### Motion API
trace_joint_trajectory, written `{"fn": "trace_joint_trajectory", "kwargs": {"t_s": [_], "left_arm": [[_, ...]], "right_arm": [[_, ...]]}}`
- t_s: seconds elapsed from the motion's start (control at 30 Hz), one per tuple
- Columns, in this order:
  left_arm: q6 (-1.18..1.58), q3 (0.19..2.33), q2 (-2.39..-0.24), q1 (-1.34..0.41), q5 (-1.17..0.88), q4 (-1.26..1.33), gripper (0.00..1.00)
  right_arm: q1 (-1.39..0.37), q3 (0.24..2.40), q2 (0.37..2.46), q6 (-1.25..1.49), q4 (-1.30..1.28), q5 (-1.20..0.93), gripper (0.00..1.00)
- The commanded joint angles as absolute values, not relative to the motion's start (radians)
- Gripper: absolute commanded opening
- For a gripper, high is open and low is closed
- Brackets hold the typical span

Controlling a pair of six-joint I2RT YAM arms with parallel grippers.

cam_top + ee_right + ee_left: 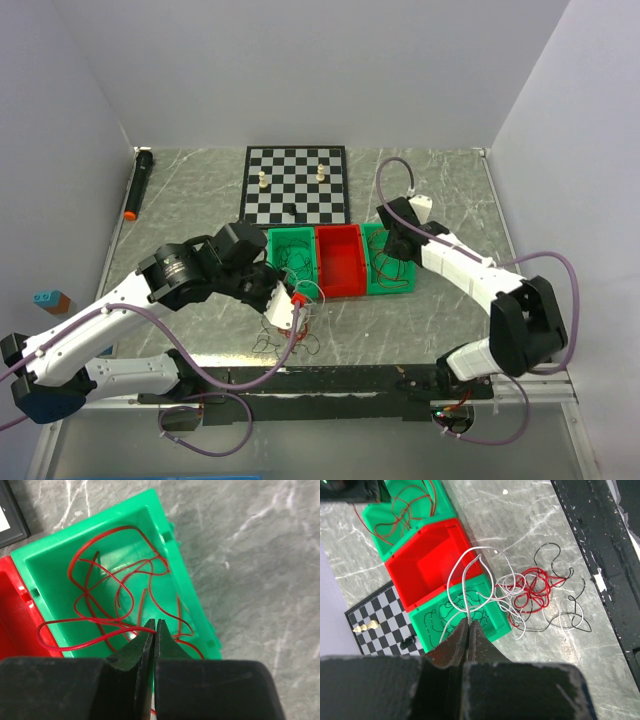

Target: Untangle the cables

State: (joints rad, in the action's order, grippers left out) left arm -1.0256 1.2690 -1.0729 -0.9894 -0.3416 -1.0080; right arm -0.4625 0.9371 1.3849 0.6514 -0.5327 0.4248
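Observation:
A tangle of thin red, black and white cables (536, 591) lies on the marble table beside the bins; it also shows in the top view (286, 336). My left gripper (469, 622) is shut on a white cable (464, 565) that loops above the red bin (427, 562) and the green bin holding black cables (451, 614). In the top view the left gripper (296, 299) hangs just in front of the bins. My right gripper (155, 623) is shut on a red cable (85, 641) above the right green bin (45, 570), which holds more red cables. In the top view the right gripper (392, 266) is over that bin.
A chessboard (296, 185) with a few pieces lies behind the three bins. A black torch with an orange tip (138, 182) lies at the far left. A blue and brown block (50, 300) sits at the left edge. A black rail (600, 555) runs along the near table edge.

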Motion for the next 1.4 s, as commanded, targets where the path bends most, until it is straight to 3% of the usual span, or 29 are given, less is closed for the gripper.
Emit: {"fn": "trace_joint_trajectory", "kwargs": {"t_s": [0.0, 0.07, 0.33, 0.47, 0.67, 0.8, 1.07, 1.3, 1.37], "left_arm": [[-1.012, 1.313, -1.075, -0.988, -0.380, -0.986, 0.01], [-1.009, 1.312, -1.072, -0.989, -0.383, -0.985, 0.01], [-1.011, 1.290, -1.066, -0.988, -0.397, -0.979, 0.01], [-1.011, 1.287, -1.066, -0.988, -0.402, -0.983, 0.01], [-0.990, 1.284, -1.062, -0.988, -0.391, -0.953, 0.01], [-0.818, 1.232, -1.045, -0.986, -0.353, -0.804, 0.01], [-0.572, 0.930, -0.887, -0.969, -0.299, -0.425, 0.01], [-0.620, 0.972, -0.920, -0.969, -0.347, -0.431, 0.01], [-0.643, 0.991, -0.934, -0.969, -0.363, -0.451, 0.01]], "right_arm": [[-0.471, 1.009, 1.460, 0.702, -0.566, 0.382, 0.00], [-0.471, 1.017, 1.477, 0.704, -0.566, 0.347, 0.00], [-0.476, 1.012, 1.419, 0.703, -0.577, 0.322, 0.43], [-0.476, 1.026, 1.370, 0.689, -0.578, 0.310, 0.54], [-0.476, 1.031, 1.252, 0.658, -0.561, 0.264, 0.56], [-0.476, 0.954, 1.083, 0.554, -0.406, 0.154, 0.60], [-0.476, 0.830, 0.819, 0.223, -0.160, -0.467, 0.63], [-0.482, 0.727, 0.831, 0.270, 0.067, -0.892, 0.67], [-0.511, 0.726, 0.871, 0.284, 0.107, -0.923, 0.69]]}}
